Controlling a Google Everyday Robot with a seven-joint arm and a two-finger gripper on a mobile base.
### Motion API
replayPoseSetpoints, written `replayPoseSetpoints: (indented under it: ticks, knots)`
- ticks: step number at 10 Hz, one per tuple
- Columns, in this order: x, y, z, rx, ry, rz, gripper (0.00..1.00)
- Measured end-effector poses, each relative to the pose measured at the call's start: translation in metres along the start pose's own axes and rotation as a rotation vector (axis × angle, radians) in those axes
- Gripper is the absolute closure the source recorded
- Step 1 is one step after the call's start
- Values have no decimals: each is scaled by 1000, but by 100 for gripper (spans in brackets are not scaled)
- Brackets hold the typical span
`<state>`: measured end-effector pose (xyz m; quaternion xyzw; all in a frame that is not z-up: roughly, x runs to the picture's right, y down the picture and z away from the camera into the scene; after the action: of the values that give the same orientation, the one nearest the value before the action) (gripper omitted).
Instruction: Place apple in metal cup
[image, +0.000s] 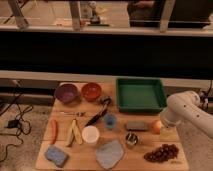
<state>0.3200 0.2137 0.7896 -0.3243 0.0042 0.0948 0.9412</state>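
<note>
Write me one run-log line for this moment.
claw: beside apple | apple: on table, outside metal cup | metal cup: front-left of apple
</note>
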Motion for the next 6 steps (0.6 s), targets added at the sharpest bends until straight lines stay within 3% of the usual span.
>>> replayPoseSetpoints:
  ticks: [6]
  knots:
    - [5,6,19,-24,6,18,20]
